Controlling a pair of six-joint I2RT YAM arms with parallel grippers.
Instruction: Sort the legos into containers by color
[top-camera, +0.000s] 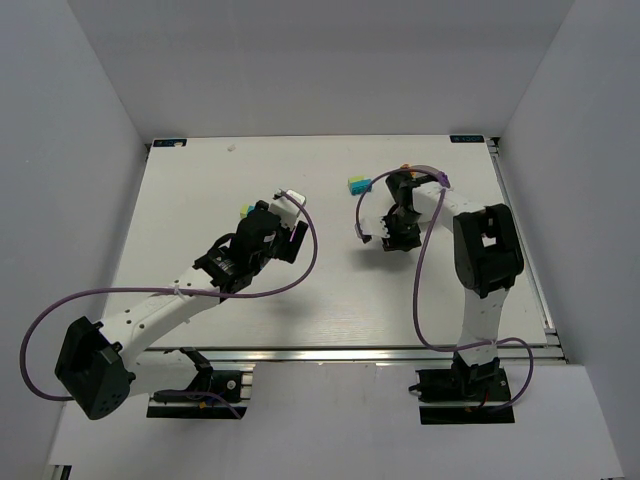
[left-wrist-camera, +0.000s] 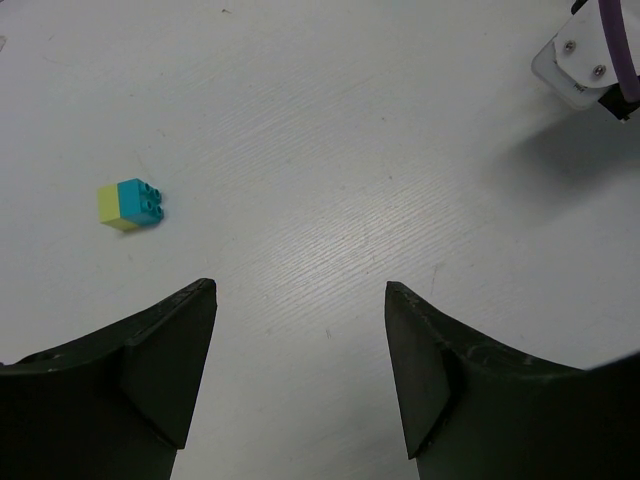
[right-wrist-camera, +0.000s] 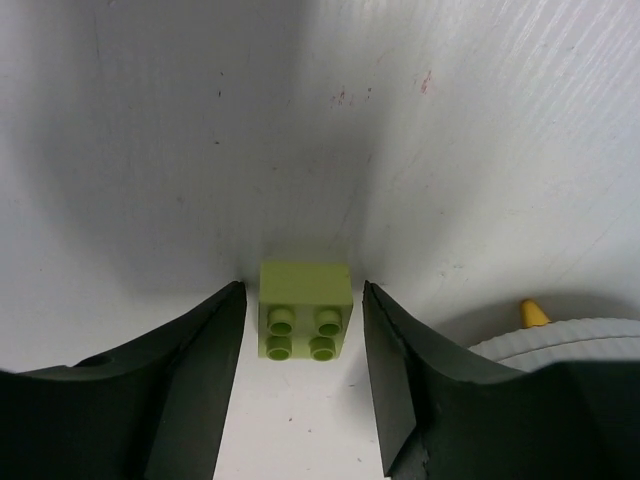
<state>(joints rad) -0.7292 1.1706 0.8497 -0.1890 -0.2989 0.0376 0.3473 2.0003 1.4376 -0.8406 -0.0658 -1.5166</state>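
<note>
White walls close in a white table (top-camera: 200, 180). From above, we see the left gripper (top-camera: 292, 232) near the table's middle and the right gripper (top-camera: 388, 240) at about 3 o'clock from it, well apart. A cyan and yellow-green brick (top-camera: 360, 186) lies on the bare surface at 11 o'clock from the right gripper. Purple cables (top-camera: 310, 250) loop off both arms.

Through the left wrist camera, the left gripper (left-wrist-camera: 300, 290) stands wide with only table between its fingers. The cyan and yellow-green brick (left-wrist-camera: 130, 203) lies well apart from it at 10 o'clock.

Through the right wrist camera, the right gripper (right-wrist-camera: 304, 285) straddles a pale green brick (right-wrist-camera: 305, 315) whose studs face us. A thin strip of table shows on either side, so the jaws are not gripping it. At 4 o'clock a ribbed white rim (right-wrist-camera: 560, 335) with a yellow tip (right-wrist-camera: 533, 313) peeks in; we cannot tell what it is.
</note>
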